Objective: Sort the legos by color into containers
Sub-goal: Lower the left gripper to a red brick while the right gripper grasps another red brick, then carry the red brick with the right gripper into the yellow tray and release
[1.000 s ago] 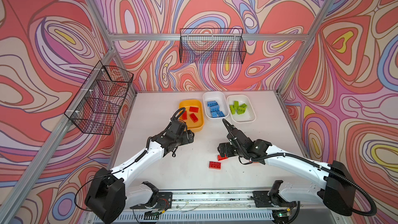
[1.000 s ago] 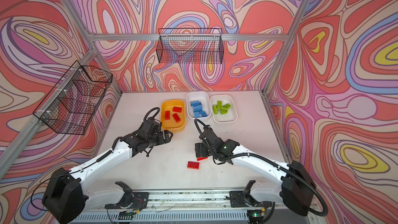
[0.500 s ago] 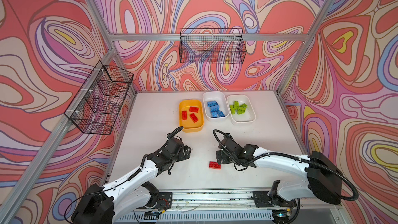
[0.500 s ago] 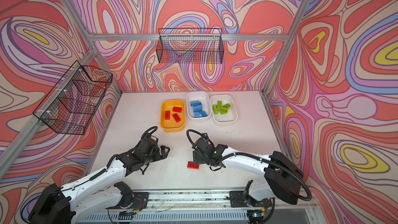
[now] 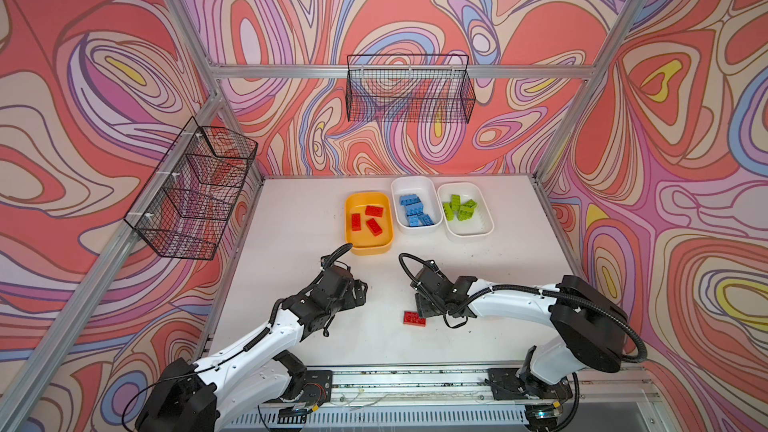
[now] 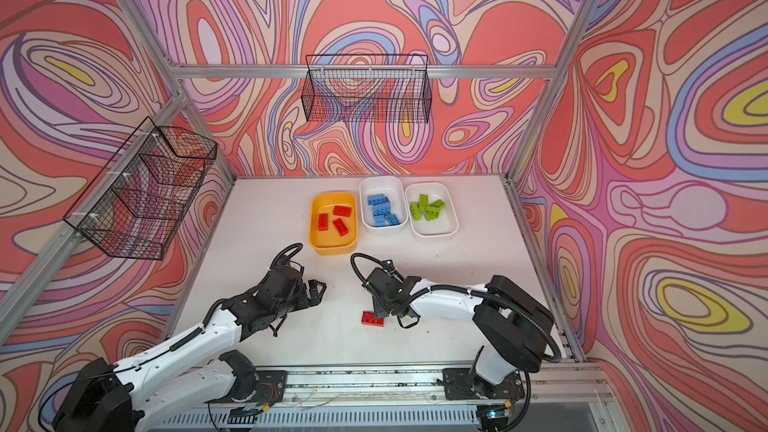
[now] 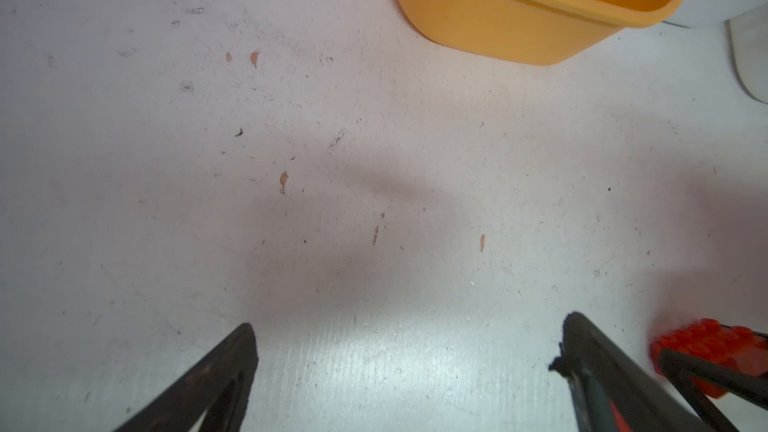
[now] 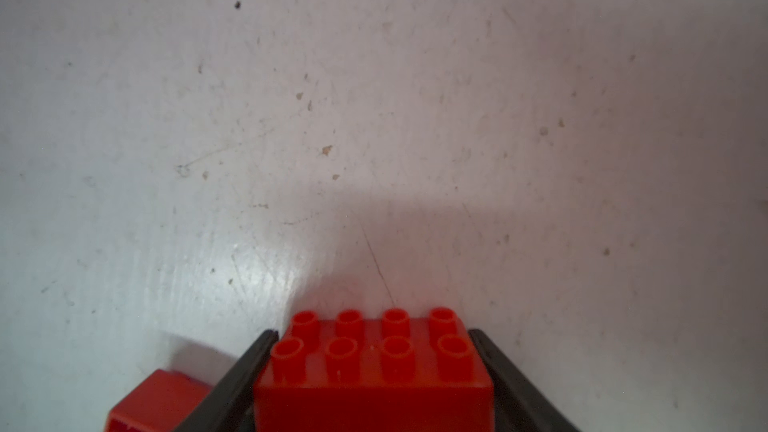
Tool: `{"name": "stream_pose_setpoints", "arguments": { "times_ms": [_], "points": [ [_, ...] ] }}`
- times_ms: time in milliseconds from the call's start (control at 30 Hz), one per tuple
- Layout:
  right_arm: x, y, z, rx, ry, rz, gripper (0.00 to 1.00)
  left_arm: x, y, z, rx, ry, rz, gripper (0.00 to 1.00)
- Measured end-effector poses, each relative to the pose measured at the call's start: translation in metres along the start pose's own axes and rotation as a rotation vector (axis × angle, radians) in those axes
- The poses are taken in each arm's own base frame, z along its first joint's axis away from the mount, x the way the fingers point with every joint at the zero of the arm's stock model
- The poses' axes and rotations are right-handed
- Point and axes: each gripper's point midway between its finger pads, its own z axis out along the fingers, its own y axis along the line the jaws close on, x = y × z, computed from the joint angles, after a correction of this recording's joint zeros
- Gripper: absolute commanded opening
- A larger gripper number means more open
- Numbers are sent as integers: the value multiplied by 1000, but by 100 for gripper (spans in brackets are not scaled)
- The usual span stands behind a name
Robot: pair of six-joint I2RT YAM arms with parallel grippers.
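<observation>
Left claw (image 7: 411, 322) backed off yellow tub (image 5: 368, 248), spread wide; we see right claw (image 8: 372, 332) now pinching 1 red brick (image 8: 374, 384) on desk (image 5: 299, 222) w/ 2nd red brick (image 8: 153, 403) just beside; 3 more reds (image 5: 374, 226) in tub.

The left arm (image 5: 270, 339) and right arm (image 5: 511, 307) are white tubes with chunky black joints (image 5: 590, 326). Black bendy cables (image 5: 338, 249) loop along them. The left tool (image 7: 411, 324) has thin, dark, pointy fingers (image 7: 224, 371).

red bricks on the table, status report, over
left gripper open, empty. right gripper shut on red brick, on table. second red brick close beside that gripper.
</observation>
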Motion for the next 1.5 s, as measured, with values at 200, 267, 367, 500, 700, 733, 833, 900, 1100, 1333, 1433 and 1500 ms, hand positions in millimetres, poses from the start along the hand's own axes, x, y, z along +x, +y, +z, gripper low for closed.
{"name": "stream_pose_setpoints", "arguments": {
  "times_ms": [200, 267, 367, 500, 700, 733, 833, 900, 1100, 1333, 1433, 1500],
  "points": [
    [-8, 6, -1, -3, -8, -11, 56, -5, 3, -7, -6, -29, -5, 100],
    [-13, 9, -4, -6, -18, -15, 55, -6, 3, -9, -4, -34, -6, 100],
    [-29, 19, -14, -23, -47, -25, 55, -6, 4, -11, 1, -38, -7, 100],
    [-78, 51, -39, -74, -146, -50, 55, -9, 2, -17, 20, -54, -13, 100],
    [-165, 100, -52, -137, -280, -89, 55, -12, 1, -27, 44, -74, -24, 100],
    [-176, 104, -49, -138, -290, -94, 55, -12, 2, -28, 44, -74, -24, 100],
    [-210, 113, -34, -136, -309, -108, 55, -11, 4, -31, 45, -74, -29, 100],
    [-227, 116, -22, -134, -313, -118, 55, -10, 5, -31, 42, -73, -31, 100],
    [-268, 126, 21, -141, -315, -150, 57, -7, 11, -30, 12, -61, -30, 100],
    [-284, 145, 61, -165, -298, -215, 90, -7, 14, -31, -39, -30, -13, 100],
    [-281, 150, 60, -185, -287, -225, 94, -19, 6, -38, -20, -54, -17, 100],
    [-283, 151, 55, -194, -294, -223, 95, -23, 3, -41, -11, -62, -17, 100]
  ]
}}
